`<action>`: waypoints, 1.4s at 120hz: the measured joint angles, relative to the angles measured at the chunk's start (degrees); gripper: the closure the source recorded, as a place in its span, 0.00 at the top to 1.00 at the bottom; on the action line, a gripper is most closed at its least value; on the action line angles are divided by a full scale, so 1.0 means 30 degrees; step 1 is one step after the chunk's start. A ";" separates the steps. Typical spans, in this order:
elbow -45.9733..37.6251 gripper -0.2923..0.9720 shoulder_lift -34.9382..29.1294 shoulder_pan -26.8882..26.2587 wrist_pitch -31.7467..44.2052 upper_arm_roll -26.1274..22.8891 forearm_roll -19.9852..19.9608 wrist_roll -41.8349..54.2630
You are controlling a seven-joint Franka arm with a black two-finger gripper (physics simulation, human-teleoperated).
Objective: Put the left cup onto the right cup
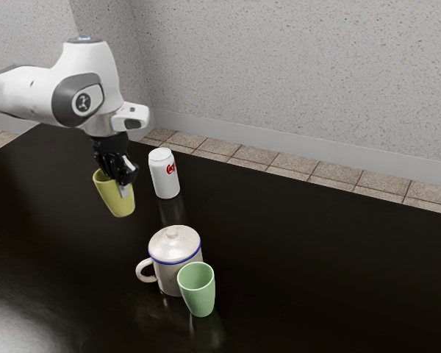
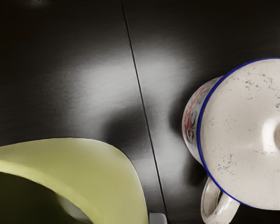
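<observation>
Nearest the camera was recorded the green cup, upright on the dark table with its mouth open upward; it was judged to be the receiving cup. Just behind it was noted the lidded white mug, blue-rimmed, touching it or nearly so. Farther back, toward the exterior view's left, the yellow-green cup was found held clear of the table, slightly tilted, pinched at its rim by the gripper. From the gripper, the green cup was placed lower, nearer the camera and toward the exterior view's right, past the mug. Farthest was listed the soda can, near the yellow-green cup.
</observation>
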 joint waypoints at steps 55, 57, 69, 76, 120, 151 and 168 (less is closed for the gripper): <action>-0.0335 0.17 -0.2271 -0.1675 -0.2207 -0.2491 0.0075 -0.0132; -0.0325 0.17 -0.2276 -0.1700 -0.2225 -0.2671 0.0053 -0.0144; -0.0250 0.17 -0.2108 -0.1698 -0.2184 -0.3536 -0.0081 -0.0211; -0.0241 0.17 -0.1979 -0.1691 -0.2032 -0.4086 -0.0253 -0.0244; -0.1627 0.17 -0.0834 -0.1993 0.0815 -0.5246 -0.0854 -0.0645; -0.2458 0.17 -0.0583 -0.2427 0.1883 -0.5631 -0.0942 -0.0859; -0.2547 0.17 -0.0268 -0.2337 0.2239 -0.5646 -0.0951 -0.0946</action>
